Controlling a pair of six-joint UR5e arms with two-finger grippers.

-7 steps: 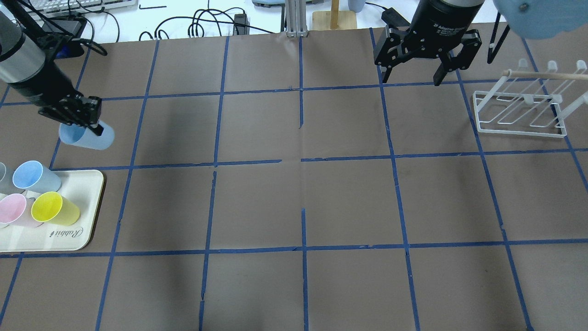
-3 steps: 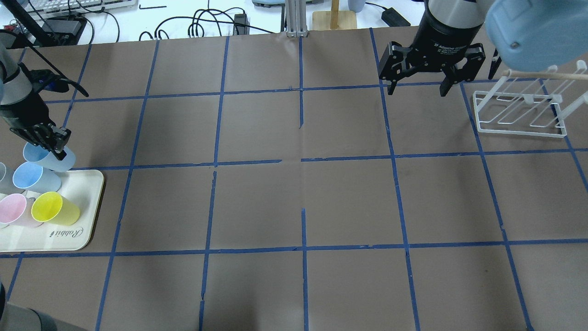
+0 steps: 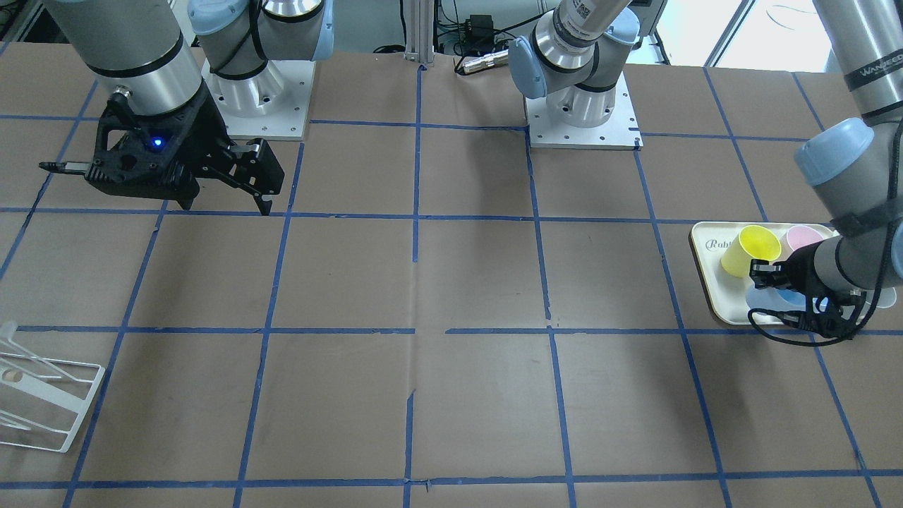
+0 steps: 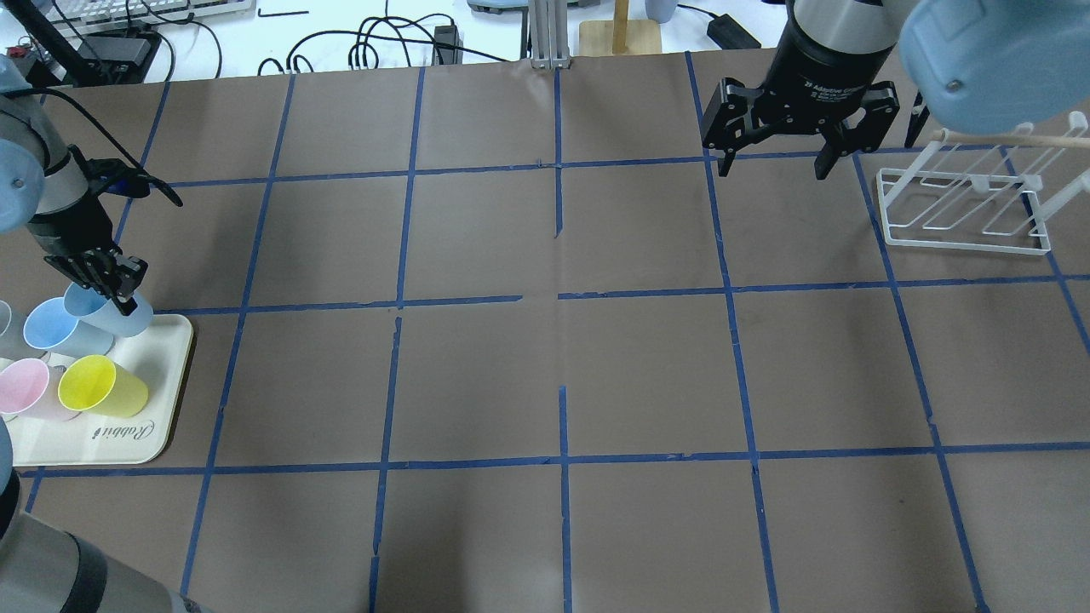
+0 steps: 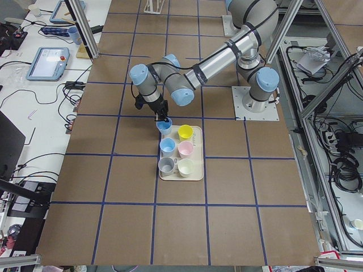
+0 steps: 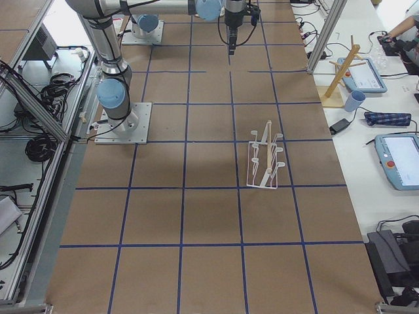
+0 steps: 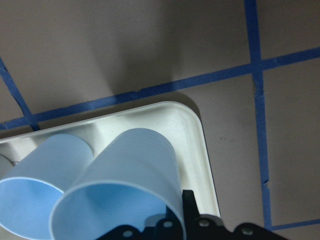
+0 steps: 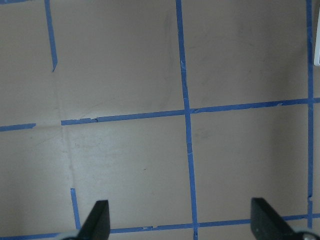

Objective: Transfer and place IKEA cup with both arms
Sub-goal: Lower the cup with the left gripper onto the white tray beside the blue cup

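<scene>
Blue IKEA cup sits clamped in left claw.

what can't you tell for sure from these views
- Whether the IKEA cup touches the tray: left gripper covers its rim overhead; its underside faces away in the left wrist view.
- Grey cup: cut by the overhead's left edge.
- Second blue cup, front view: mostly behind the left gripper.

Script "Rabbit" marks the cream tray at the bench's left edge; "Adaptive" is printed on the right gripper body.
</scene>
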